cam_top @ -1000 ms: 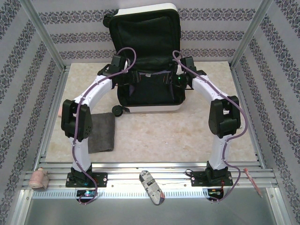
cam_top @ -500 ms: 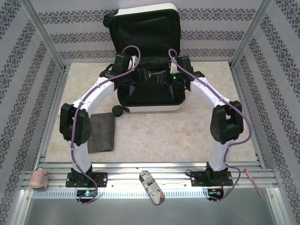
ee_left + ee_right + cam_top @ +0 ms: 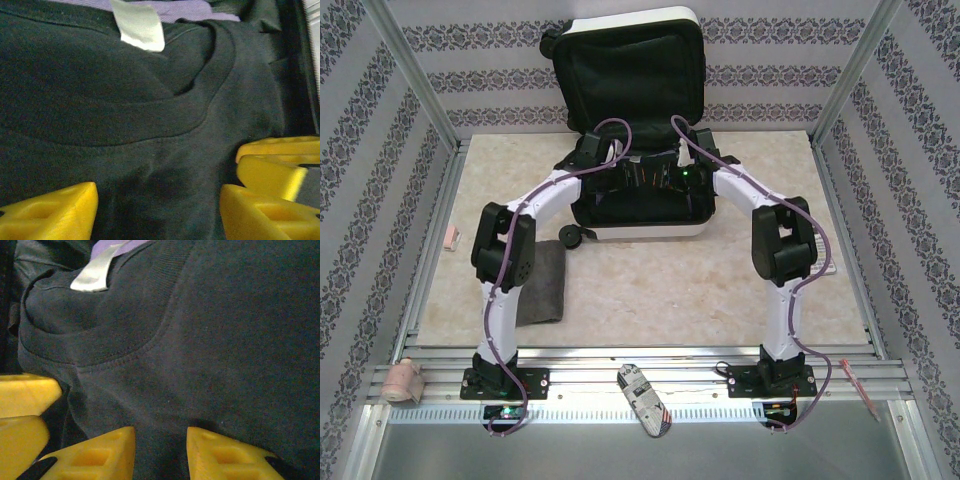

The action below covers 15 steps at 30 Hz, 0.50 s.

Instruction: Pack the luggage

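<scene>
Both arms are folding further inward than a second ago, elbows drawn toward the middle and wrists meeting deeper over the luggage [image 3: 630, 80]. Nearest the bases, a striped oblong object [image 3: 646, 400] is lying across the front rail, and a pinkish roll [image 3: 404, 380] is sitting at the rail's left end. Beyond them, a grey cloth [image 3: 542, 285] is lying flat on the table [image 3: 670, 300], just beside the left arm's elbow. Further back, the luggage is lying open at the middle of the table's far side, its lower shell flat and its black-lined lid standing upright against the back wall. Both wrists are reaching into the lower shell, where a dark garment [image 3: 150, 125] with a white neck label [image 3: 140, 25] is lying. The left gripper [image 3: 159, 202] is hanging right at the fabric with its yellow fingers well apart. The right gripper [image 3: 161, 436] is sitting low over the same garment just beside it, its fingers now closer together than a second ago and leaving only a narrow gap. Whether they are pinching the cloth cannot be told.
</scene>
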Available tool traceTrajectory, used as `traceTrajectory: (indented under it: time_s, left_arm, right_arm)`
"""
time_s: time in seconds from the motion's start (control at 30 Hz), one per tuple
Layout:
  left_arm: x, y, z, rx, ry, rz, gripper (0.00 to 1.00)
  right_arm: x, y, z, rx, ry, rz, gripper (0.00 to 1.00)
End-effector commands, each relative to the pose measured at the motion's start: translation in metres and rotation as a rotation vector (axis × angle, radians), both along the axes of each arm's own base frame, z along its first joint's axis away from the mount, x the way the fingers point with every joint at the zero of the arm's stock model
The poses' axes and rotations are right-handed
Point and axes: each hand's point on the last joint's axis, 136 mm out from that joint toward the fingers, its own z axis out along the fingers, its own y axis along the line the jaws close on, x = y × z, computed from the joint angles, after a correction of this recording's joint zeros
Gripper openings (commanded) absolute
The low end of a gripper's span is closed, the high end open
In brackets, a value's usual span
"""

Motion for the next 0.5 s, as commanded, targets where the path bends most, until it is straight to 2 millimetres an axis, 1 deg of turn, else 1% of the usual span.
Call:
traceTrajectory:
  time_s: [0.0,0.13,0.23,0.3,0.37,0.47]
  left_arm:
    - [0.016,0.010,-0.004,-0.001,-0.010,0.040,0.66]
    - [0.021,0.018,-0.021,0.003,0.019,0.052,0.66]
    - [0.022,0.021,-0.023,-0.008,0.025,0.047,0.65]
    - [0.021,0.020,-0.019,-0.008,0.013,0.039,0.65]
    - [0.021,0.019,-0.013,-0.008,0.000,0.028,0.65]
    - [0.022,0.020,0.001,-0.002,-0.024,0.018,0.65]
  right_arm:
    - [0.010,-0.007,-0.013,0.005,0.025,-0.024,0.33]
    - [0.013,-0.013,-0.035,0.001,0.068,-0.035,0.33]
    - [0.012,-0.012,-0.042,0.011,0.089,-0.027,0.34]
    - [0.011,-0.011,-0.041,0.015,0.087,-0.019,0.34]
    - [0.011,-0.011,-0.036,0.021,0.076,-0.013,0.35]
    - [0.012,-0.010,-0.021,0.027,0.045,-0.002,0.36]
